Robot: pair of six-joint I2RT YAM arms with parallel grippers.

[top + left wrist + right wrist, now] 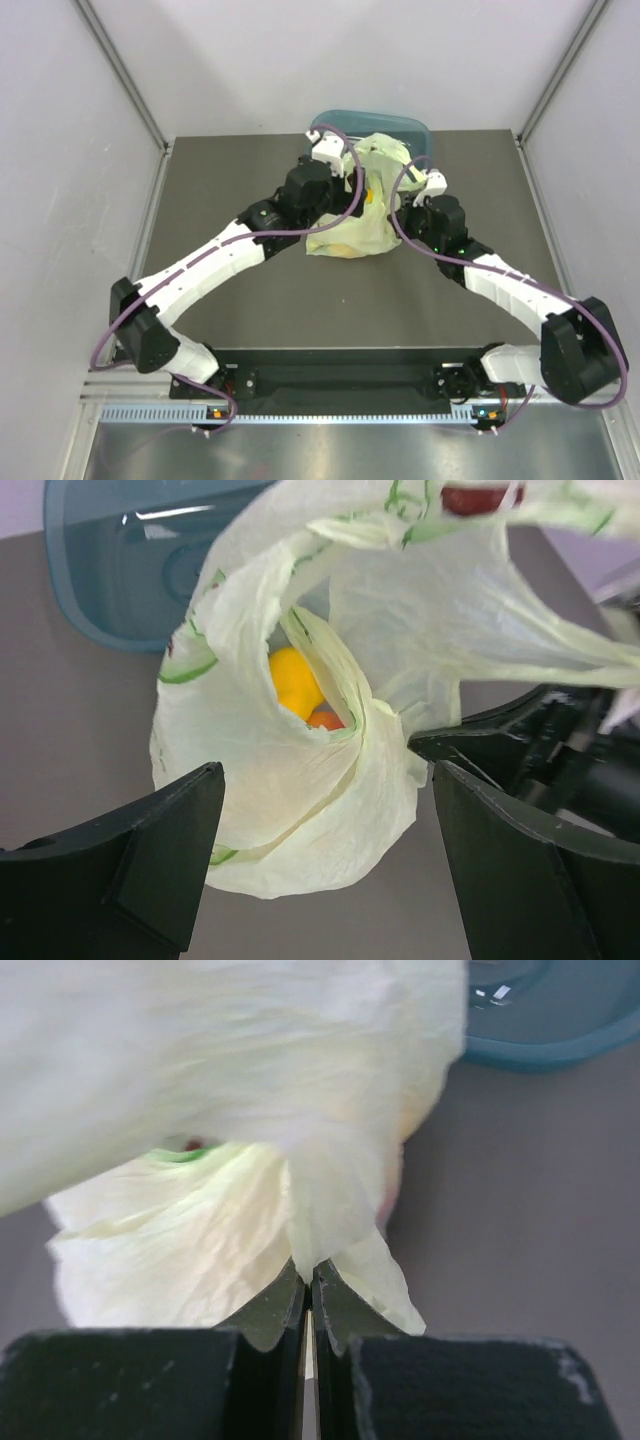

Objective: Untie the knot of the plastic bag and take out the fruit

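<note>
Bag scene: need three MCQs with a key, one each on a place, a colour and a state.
1. Where is the tub relative to the bag?
A. by the arm bases
B. just behind it, on the far side
C. inside it

2. What colour is the fruit showing in the bag's opening?
A. yellow and orange
B. blue
C. white

3. What is the right gripper doing?
A. open, clear of everything
B. shut on the tub
C. shut on the bag

Key:
1 B: the top view shows the tub just beyond the bag.
2 A: the left wrist view shows a yellow piece with orange below it.
3 C: the jaws are closed with bag film pinched between them.
</note>
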